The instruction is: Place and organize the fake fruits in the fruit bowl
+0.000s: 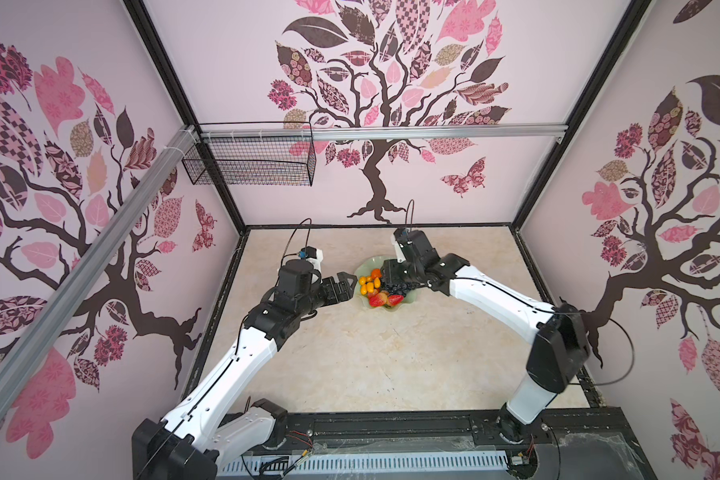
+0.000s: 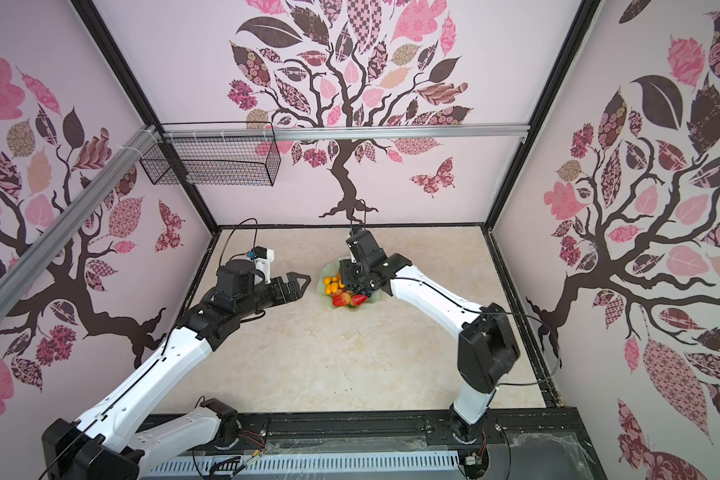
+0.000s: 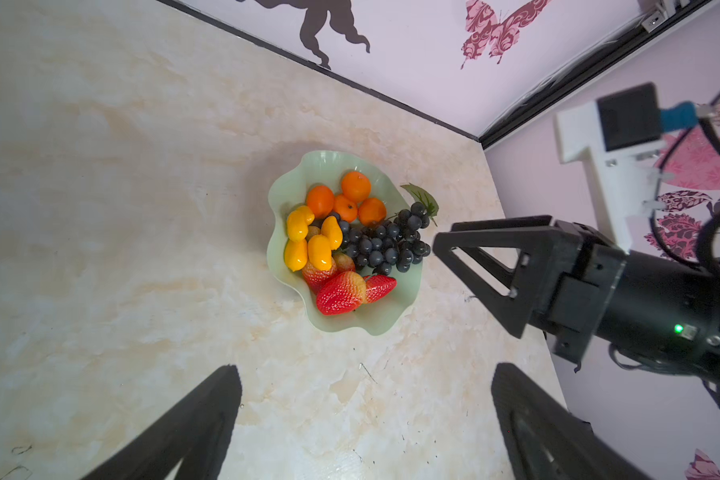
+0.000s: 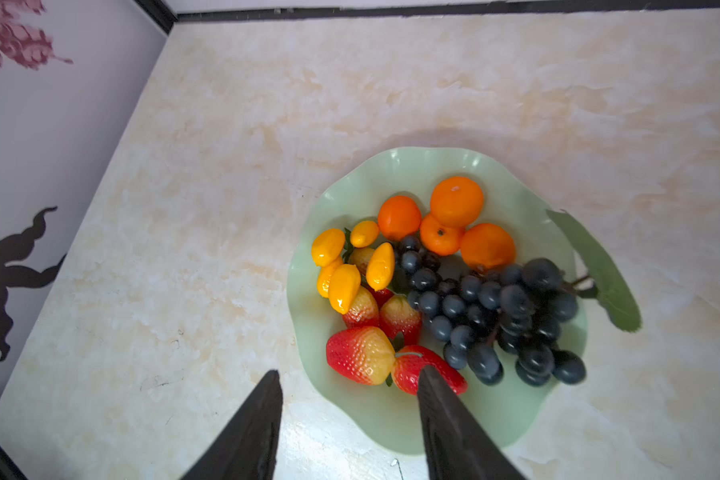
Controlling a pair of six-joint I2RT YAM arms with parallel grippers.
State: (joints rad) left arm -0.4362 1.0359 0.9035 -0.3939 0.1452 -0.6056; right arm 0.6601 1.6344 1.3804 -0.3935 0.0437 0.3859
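Fruit bowl [image 3: 366, 324] sits in the far half of the bench [image 1: 371, 365], about midway between its left and right edges. The fruit lies inside it:
- oranges [image 4: 456, 201] toward the far rim
- yellow ovals [image 4: 344, 286] on the left
- strawberries [image 4: 360, 353] at the near rim
- grape bunch [image 4: 487, 316] on the right, its leaf [image 4: 599, 270] overhanging the rim

Right pincer [image 4: 348, 372] is above the bowl, spread, with nothing between its fingers. Left pincer [image 1: 348, 286] is just off the bowl's left rim, spread wide and empty. There is open bench toward the near edge and both side edges.
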